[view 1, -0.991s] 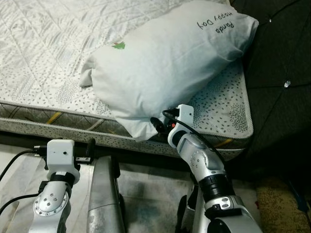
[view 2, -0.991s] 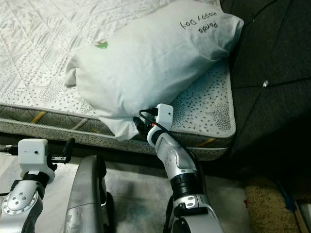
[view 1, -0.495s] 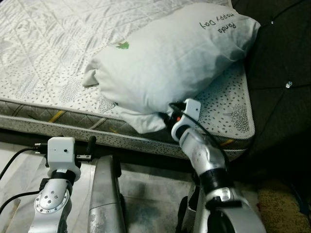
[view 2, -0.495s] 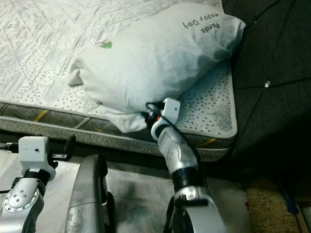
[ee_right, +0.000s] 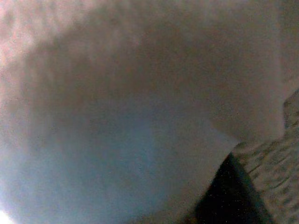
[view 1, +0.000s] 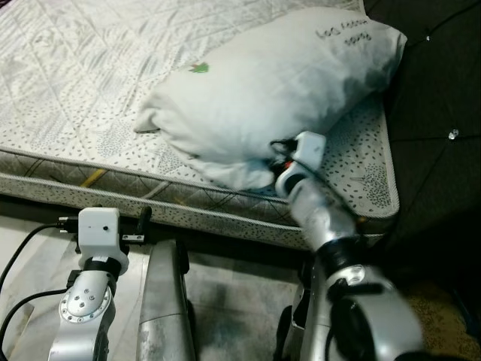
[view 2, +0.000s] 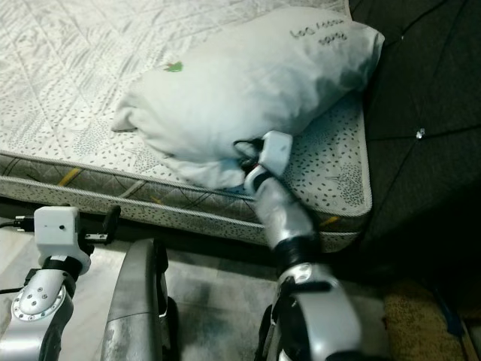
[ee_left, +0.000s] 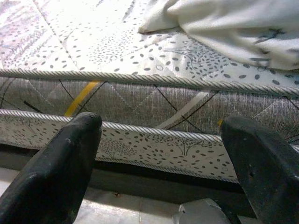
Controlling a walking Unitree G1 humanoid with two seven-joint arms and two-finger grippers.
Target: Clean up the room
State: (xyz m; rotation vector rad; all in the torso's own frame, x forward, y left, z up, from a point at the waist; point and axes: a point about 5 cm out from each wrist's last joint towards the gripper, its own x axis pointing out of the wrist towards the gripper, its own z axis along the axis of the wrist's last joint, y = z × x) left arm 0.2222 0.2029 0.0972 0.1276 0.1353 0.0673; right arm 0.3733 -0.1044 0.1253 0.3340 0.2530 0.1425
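— So, starting at the left, what is the left gripper (ee_left: pixel 161 158) doing?

— It is hovering low beside the bed, below the mattress (view 1: pixel 68 90) edge, with its two black fingers (ee_left: pixel 60 170) standing wide apart and nothing between them. Its wrist camera is looking straight at the mattress's quilted side panel and piped seam.

— And moving toward the middle?

— The white pillow (view 1: pixel 270 90) is lying on the speckled mattress, at its near right corner. Its far end is resting against the dark tufted headboard (view 1: pixel 443 105), and its near end is bulging toward the mattress edge. Small dark lettering is showing near the far end, too blurred to read, and a little green mark is sitting on top.

— And the right side?

— The right arm is reaching up from the floor, and the right gripper (view 1: pixel 276 154) is pressing into the near underside of the pillow. Its fingers are buried in the fabric, so I cannot tell whether they are spread or closed. Its wrist camera is showing blurred white cloth up close, with a strip of the speckled mattress at one side.
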